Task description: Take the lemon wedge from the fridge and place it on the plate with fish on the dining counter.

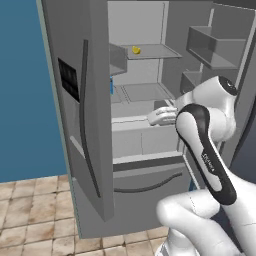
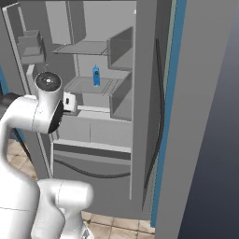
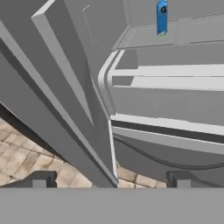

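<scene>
Lemon wedge (image 1: 136,50) waits on the upper shelf (image 1: 150,51) of the open fridge (image 1: 90,125), unclaimed.

My jaws stand wide and empty, my gripper (image 1: 161,116) hovering low by the front lip of the fridge interior, well below the wedge; by my reckoning the doors are done, and the reach, the pick and the carry to the plate all remain. The wedge lies near the shelf's front edge, with clear air above it. A small blue bottle (image 2: 96,75) stands one shelf down, on the other side. Door bins (image 1: 212,47) and the left door (image 1: 75,100) hem my approach, so I judge a rise straight up the middle the safest.
</scene>
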